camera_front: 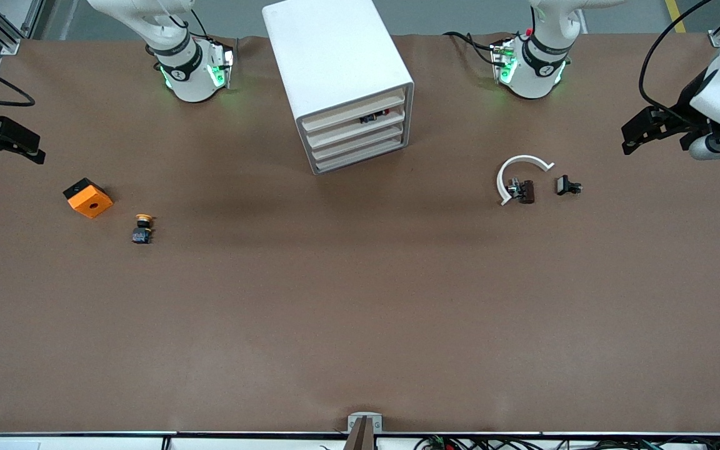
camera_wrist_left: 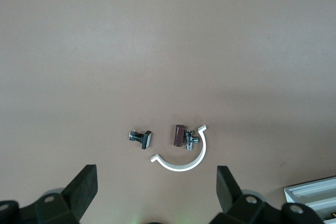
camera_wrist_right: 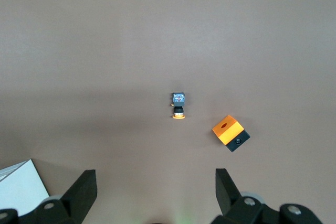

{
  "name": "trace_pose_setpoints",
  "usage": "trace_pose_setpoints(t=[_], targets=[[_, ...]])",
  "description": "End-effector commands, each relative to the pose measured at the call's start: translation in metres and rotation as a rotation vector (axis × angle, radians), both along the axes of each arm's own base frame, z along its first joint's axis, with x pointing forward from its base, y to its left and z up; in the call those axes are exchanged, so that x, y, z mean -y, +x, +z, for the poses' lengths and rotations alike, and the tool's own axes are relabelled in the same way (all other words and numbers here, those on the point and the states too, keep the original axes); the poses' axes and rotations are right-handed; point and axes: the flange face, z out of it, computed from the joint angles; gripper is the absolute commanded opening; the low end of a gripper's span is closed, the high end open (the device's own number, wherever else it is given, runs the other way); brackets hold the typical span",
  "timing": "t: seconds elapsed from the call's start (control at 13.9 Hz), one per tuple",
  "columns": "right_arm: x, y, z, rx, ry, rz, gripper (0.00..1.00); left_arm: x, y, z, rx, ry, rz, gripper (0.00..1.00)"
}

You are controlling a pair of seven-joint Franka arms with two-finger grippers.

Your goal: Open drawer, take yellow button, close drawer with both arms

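Observation:
The button (camera_front: 142, 228) with its yellow-orange cap and black body lies on the table toward the right arm's end, a little nearer the front camera than the orange block (camera_front: 88, 197). It also shows in the right wrist view (camera_wrist_right: 178, 106), beside the orange block (camera_wrist_right: 230, 131). The white drawer cabinet (camera_front: 335, 69) stands between the arm bases, its drawer fronts (camera_front: 357, 134) facing the front camera. My right gripper (camera_front: 32, 147) (camera_wrist_right: 156, 184) is open and empty, up over the table's edge at its own end. My left gripper (camera_front: 635, 134) (camera_wrist_left: 157, 182) is open and empty, up over its end.
A white curved strip (camera_front: 519, 169) (camera_wrist_left: 181, 161) with a brown part (camera_front: 525, 190) and a small black part (camera_front: 566, 185) lie toward the left arm's end. Small dark and red parts (camera_front: 372, 117) show at one drawer's front. A camera mount (camera_front: 364, 428) sits at the table's near edge.

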Motion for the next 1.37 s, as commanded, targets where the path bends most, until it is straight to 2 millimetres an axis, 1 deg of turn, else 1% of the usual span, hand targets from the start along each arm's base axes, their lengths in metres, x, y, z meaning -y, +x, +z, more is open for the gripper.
trace_pose_setpoints(t=[0.0,0.07,0.22,0.29,0.36,0.43,0.58,0.72,0.79,0.86,1.01,1.08,1.15,1.22,1.29], targets=[[0.003,0.001,0.0,-0.016,0.011,-0.011,1.0,0.0,-0.002,0.003,-0.015,-0.001,-0.022,1.0],[0.006,0.0,0.0,-0.019,0.017,-0.014,1.0,0.002,-0.004,0.001,-0.019,0.0,-0.025,1.0],[-0.003,-0.008,0.011,-0.005,0.019,0.0,1.0,0.002,-0.002,0.0,-0.019,0.0,-0.024,1.0],[-0.008,-0.013,0.017,-0.009,0.037,0.007,1.0,0.003,0.0,0.006,-0.006,-0.003,-0.025,1.0],[-0.01,-0.022,0.03,0.014,0.066,0.006,1.0,0.004,0.007,0.008,0.001,-0.007,-0.027,1.0],[-0.008,-0.027,0.035,0.024,0.079,-0.006,1.0,0.003,0.011,0.006,-0.004,-0.011,-0.027,1.0],[-0.002,-0.027,0.035,0.022,0.099,-0.021,1.0,0.003,0.011,0.007,-0.003,-0.008,-0.026,1.0],[0.017,-0.028,0.031,0.015,0.107,-0.06,1.0,0.003,0.011,0.006,-0.004,-0.007,-0.027,1.0],[0.02,-0.029,0.028,0.006,0.118,-0.065,1.0,0.003,0.01,0.006,-0.006,-0.007,-0.029,1.0],[0.028,-0.031,0.025,-0.001,0.119,-0.08,1.0,0.003,0.01,0.006,-0.007,-0.008,-0.029,1.0],[0.034,-0.033,0.025,-0.01,0.121,-0.088,1.0,0.003,0.01,0.006,-0.007,-0.008,-0.03,1.0],[0.032,-0.034,0.021,-0.017,0.121,-0.086,1.0,0.003,0.01,0.006,-0.007,-0.008,-0.032,1.0],[0.035,-0.038,0.022,-0.009,0.123,-0.092,1.0,0.004,0.011,0.005,-0.007,-0.008,-0.032,1.0],[0.033,-0.041,0.02,-0.008,0.124,-0.085,1.0,0.004,0.011,0.006,-0.006,-0.008,-0.032,1.0],[0.035,-0.043,0.02,-0.004,0.121,-0.087,1.0,0.005,0.011,0.005,-0.008,-0.011,-0.03,1.0]])
